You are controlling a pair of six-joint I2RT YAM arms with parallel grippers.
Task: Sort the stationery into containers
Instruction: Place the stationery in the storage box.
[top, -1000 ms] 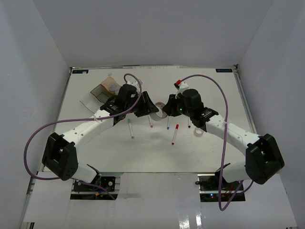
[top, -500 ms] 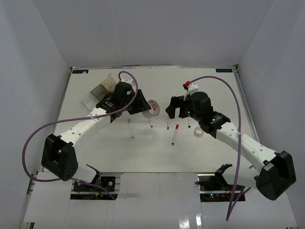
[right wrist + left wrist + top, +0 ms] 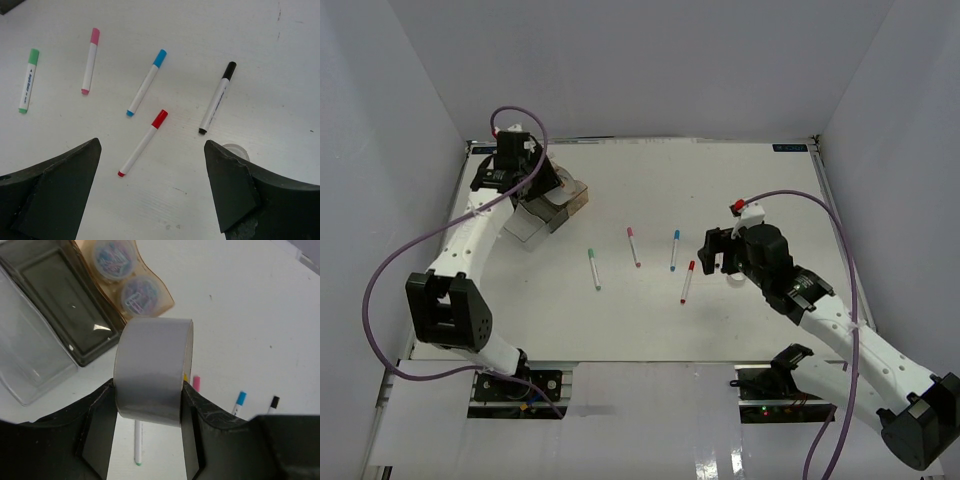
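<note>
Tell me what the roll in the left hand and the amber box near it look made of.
Roll: matte silver-grey wrap, smooth and even, probably duct-style tape. The pale rim at one edge hints at a card core, but that is uncertain. Amber box: thin moulded plastic, glossy and translucent, since light passes through its walls.

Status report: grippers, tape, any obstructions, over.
Left gripper shut on silvery grey tape ring, near amber-brown translucent box. Right gripper open over five white markers on table. No obstruction seen.
</note>
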